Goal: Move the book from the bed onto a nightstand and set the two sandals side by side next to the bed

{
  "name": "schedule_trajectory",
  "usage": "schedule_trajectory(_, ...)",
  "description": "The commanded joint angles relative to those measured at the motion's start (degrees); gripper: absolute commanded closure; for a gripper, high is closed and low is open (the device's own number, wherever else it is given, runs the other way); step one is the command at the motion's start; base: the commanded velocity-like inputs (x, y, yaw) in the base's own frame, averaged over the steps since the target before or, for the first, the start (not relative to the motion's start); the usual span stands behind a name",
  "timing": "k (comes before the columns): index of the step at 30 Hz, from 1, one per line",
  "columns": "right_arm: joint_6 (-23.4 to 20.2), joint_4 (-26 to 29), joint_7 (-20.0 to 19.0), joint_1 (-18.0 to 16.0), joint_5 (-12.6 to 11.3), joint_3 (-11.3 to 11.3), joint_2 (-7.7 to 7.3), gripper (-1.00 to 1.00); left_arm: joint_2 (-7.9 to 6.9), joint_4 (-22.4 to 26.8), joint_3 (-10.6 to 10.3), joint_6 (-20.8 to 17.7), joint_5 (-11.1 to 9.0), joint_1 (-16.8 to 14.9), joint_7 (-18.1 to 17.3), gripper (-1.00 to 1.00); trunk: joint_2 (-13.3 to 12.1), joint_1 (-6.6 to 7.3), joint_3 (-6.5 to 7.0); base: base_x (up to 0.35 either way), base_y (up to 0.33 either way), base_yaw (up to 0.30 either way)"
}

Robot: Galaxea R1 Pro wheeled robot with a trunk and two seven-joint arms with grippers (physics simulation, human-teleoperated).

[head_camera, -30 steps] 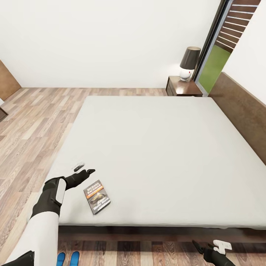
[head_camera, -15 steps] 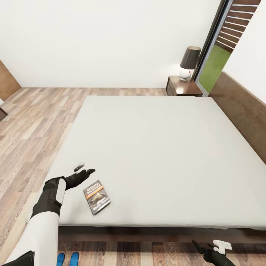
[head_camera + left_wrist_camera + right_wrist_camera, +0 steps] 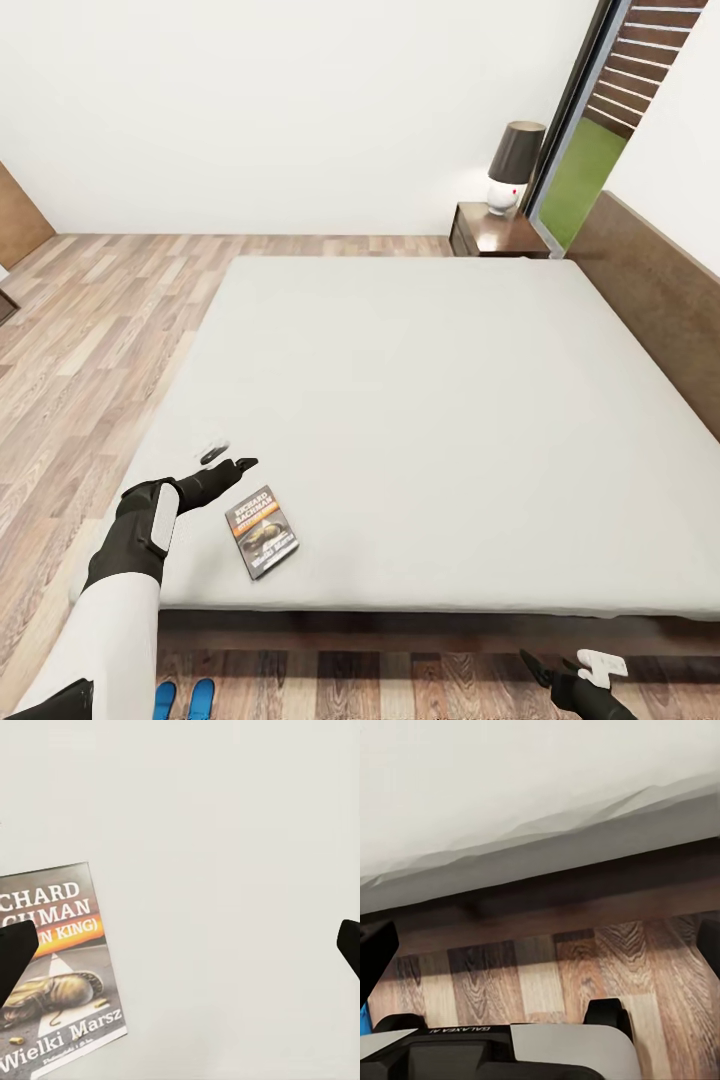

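One gripper, the left gripper (image 3: 228,458), hovers with fingers spread apart just left of the paperback book (image 3: 264,532) on the bed (image 3: 430,400), seemingly lining up a grasp.

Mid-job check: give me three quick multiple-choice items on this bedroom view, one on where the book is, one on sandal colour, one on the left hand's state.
1. Where is the book?
A. on the nightstand
B. on the bed, near its foot corner
C. on the floor

2. What colour are the sandals?
A. blue
B. red
C. black

3. What state is the left hand in?
A. shut on the book
B. shut, empty
C. open, beside the book

Answers:
1 B, it lies flat on the grey mattress.
2 A, blue tips show on the floor.
3 C, its fingers stand apart, holding nothing.
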State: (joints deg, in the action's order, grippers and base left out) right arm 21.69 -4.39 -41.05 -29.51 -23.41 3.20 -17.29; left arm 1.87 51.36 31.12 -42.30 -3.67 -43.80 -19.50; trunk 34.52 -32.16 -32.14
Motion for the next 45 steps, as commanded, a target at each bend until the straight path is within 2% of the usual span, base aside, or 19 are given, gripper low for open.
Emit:
schedule_trajectory(1,0.3,-0.3,-0.3,-0.1,0.0,0.3,-0.03,-1.00,0.07,0.1,0.3,-0.5,-0.4,-0.1,0.0,-1.00,0.1,-0.02,-0.16,0.000,0.000,0.000)
schedule_trajectory(45,0.3,-0.3,-0.3,-0.1,0.0,0.3,-0.02,-1.00,0.07,0.1,0.3,-0.5,-0.4,-0.1,0.0,-1.00,0.1,-0.02,-4.12,0.000,0.000,0.000)
